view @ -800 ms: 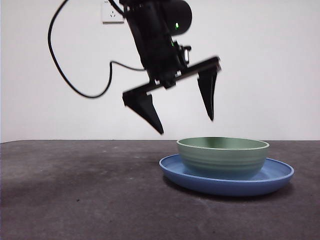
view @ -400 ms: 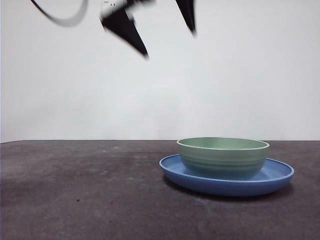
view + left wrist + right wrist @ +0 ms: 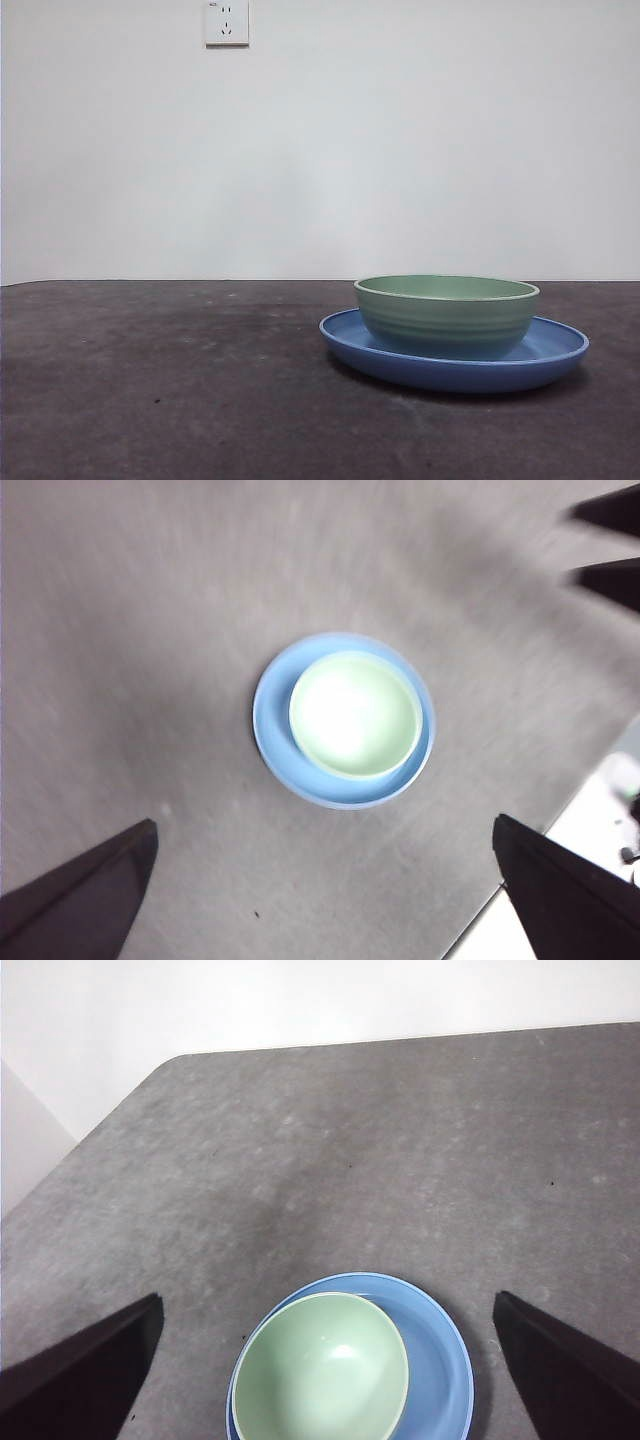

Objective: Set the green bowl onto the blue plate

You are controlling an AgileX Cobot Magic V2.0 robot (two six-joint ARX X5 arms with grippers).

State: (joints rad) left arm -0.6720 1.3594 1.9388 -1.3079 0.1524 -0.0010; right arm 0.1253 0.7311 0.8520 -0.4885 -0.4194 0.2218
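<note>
The green bowl (image 3: 446, 312) sits upright inside the blue plate (image 3: 455, 372) on the right part of the dark table. No arm shows in the front view. From high above, the left wrist view looks straight down on the bowl (image 3: 355, 715) and the plate (image 3: 270, 715); my left gripper (image 3: 326, 822) is open and holds nothing. My right gripper (image 3: 328, 1297) is also open and empty, raised above the bowl (image 3: 320, 1370) and the plate (image 3: 440, 1360). Two dark jaw tips (image 3: 610, 545), likely the other arm's, show blurred in the left wrist view.
The dark grey table (image 3: 150, 380) stretches bare to the left of the plate. A wall socket (image 3: 226, 22) sits high on the white wall. The table's edge (image 3: 540, 865) shows in the lower right corner of the left wrist view.
The open gripper that hung just above and left of the bowl has risen out of the front view. Bowl and plate have not moved.
</note>
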